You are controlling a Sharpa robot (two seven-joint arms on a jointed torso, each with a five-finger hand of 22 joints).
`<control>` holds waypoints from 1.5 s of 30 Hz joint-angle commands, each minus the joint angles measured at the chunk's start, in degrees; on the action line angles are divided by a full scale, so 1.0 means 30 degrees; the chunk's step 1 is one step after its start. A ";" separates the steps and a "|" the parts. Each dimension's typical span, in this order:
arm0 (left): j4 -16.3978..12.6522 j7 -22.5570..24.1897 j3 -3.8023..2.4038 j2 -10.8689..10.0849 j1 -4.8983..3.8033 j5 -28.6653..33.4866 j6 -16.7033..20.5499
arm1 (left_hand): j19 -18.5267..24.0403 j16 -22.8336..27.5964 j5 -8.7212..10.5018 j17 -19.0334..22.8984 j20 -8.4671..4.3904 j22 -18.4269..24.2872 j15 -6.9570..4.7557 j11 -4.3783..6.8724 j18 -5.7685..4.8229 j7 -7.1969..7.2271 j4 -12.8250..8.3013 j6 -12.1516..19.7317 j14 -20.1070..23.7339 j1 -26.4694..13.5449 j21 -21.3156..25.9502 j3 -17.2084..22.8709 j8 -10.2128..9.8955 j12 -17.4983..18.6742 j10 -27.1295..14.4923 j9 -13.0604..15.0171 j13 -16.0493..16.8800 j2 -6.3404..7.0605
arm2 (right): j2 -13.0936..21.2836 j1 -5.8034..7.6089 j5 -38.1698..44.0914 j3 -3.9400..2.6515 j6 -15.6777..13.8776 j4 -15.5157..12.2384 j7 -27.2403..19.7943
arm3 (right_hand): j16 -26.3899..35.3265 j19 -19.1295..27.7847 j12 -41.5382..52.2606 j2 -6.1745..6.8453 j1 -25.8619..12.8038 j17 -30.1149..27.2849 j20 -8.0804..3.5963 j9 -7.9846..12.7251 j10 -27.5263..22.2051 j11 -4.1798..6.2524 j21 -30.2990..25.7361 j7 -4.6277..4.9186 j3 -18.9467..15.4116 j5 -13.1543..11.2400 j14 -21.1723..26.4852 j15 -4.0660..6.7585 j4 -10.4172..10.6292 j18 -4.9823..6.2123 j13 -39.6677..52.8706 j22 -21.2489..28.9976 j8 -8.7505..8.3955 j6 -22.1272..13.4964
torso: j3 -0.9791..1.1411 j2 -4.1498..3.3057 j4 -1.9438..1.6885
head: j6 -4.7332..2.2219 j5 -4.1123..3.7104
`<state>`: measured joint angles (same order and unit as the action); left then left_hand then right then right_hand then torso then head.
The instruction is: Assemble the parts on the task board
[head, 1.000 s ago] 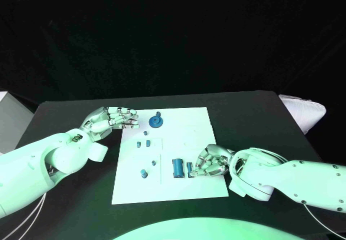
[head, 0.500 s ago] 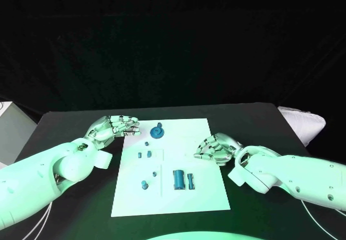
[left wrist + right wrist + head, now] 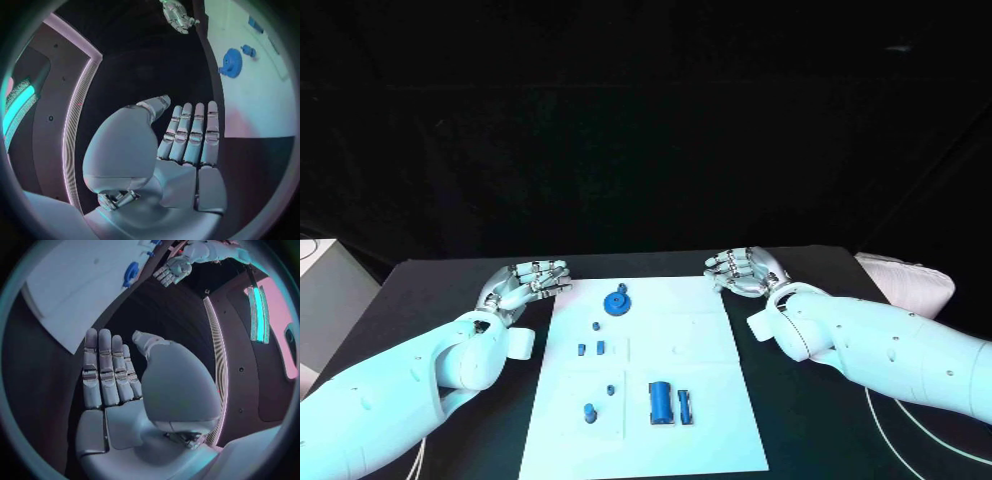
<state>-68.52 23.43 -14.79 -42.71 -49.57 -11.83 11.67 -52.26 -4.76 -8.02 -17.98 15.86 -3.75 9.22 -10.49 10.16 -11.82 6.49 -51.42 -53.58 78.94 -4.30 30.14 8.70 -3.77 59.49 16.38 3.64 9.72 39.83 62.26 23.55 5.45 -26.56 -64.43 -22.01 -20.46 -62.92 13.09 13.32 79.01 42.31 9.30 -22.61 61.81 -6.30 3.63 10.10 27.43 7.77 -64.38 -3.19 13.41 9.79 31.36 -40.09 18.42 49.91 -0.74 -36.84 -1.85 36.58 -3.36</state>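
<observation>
The white task board (image 3: 692, 345) lies in the middle of the black table. On it a blue gear (image 3: 616, 301) sits near the far edge, small blue pieces (image 3: 591, 349) lie mid-board, and two blue cylinders (image 3: 659, 402) lie near the front. My left hand (image 3: 531, 281) hovers off the board's far left corner, fingers straight and holding nothing. My right hand (image 3: 743, 270) hovers off the far right corner, also with nothing in it. In the left wrist view the left hand (image 3: 187, 135) lies flat beside the board (image 3: 250, 100) and the gear (image 3: 231, 62). The right hand (image 3: 109, 367) is flat too.
A pale object (image 3: 913, 280) lies at the table's right edge and a white box (image 3: 322, 290) stands at its left edge. Bare black tabletop (image 3: 805, 430) runs along both sides of the board.
The head camera has shifted. My right hand has left the blue cylinders near the board's front and moved to the far right corner. The left hand has drawn slightly off the far left corner.
</observation>
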 commanded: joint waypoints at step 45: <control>-0.7145 0.2120 0.4929 -0.0660 -0.3530 0.3945 1.0817 | 1.7419 0.1586 0.2672 0.5993 -0.5287 0.1249 -0.3074 0.3495 -0.3387 0.3939 -0.2162 1.7138 1.7859 -2.6312 0.1434 -1.0045 -0.2898 0.1257 -1.9831 -0.5461 -0.1213 -0.3239 | 0.1620 -0.0699 -0.7851 -0.1816 -0.5854 -0.8510 -0.2595 | 0.6820 2.0972 -0.4363 -0.4439 -2.6336 -1.4103 -0.3099 0.7537 -2.0604 0.2100 -0.1211 -0.3368 -0.9145 -0.2589 2.1461 0.1062 -0.4470 -0.3263 -1.0453 1.3365 -0.6141 -1.6637 | 0.0245 0.1887 0.0615 | -0.0736 0.1121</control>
<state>-89.79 28.47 0.02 -44.73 -60.07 -0.53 42.83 -0.20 -0.39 -0.20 -0.05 0.01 -0.05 0.01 -0.01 1.18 0.01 0.00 -0.30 -0.21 0.36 -0.31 0.24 0.19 -0.37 0.22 0.05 0.05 -0.06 44.67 60.18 0.66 0.04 -43.30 -89.85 -28.46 -0.34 -0.27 0.29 -0.23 0.08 0.05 0.02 -0.05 0.28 0.03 0.28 -0.02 0.23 0.19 -0.28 0.01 0.00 0.81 0.05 -0.05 0.20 0.22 0.01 -31.19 0.00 34.38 -0.01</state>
